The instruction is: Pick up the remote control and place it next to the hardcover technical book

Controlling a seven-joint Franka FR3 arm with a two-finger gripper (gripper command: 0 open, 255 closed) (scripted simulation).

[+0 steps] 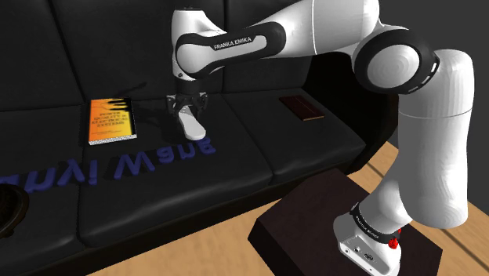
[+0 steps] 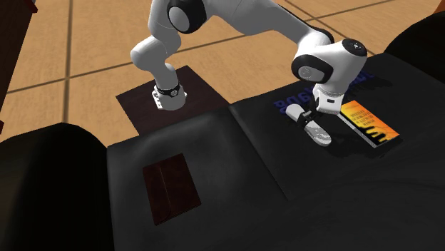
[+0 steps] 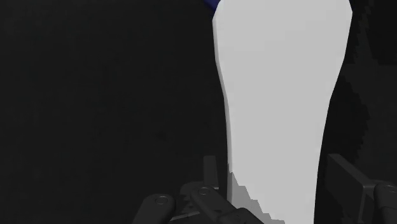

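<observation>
Black sofa (image 1: 235, 184) seen from above, with a white arm reaching over the seat from a dark stand (image 1: 329, 223) on the wood floor. At the arm's end, a black gripper (image 1: 188, 108) open around the middle of a plain white remote (image 1: 190, 124). Remote flat, at the seat cushion near its back edge; cannot tell whether clear of the cushion or touching it. In the wrist view, same remote (image 3: 280, 95) stretching away between the two fingers (image 3: 213, 175), with a gap at each long side.

Just beside, toward the shoulder view's left, an orange book (image 1: 111, 120) lying flat near the seat's back edge. Well apart, on the next cushion toward the shoulder view's right, a dark brown book (image 1: 301, 107), also flat. Blue mirrored lettering (image 1: 117, 168) printed across the seat towards its front edge.

Judged as about to grasp the remote, before heading for the orange book, taken here as the technical one.

Risks from here:
- If held by one end only, liable to swing or slip out during a quick sideways move.
- If later carried low, liable to drag its tip on the cushion and twist in the grip.
- Let go too far over, liable to land on the book's cover instead of beside it.
- Released nose-down on soft upholstery, liable to topple unpredictably.
</observation>
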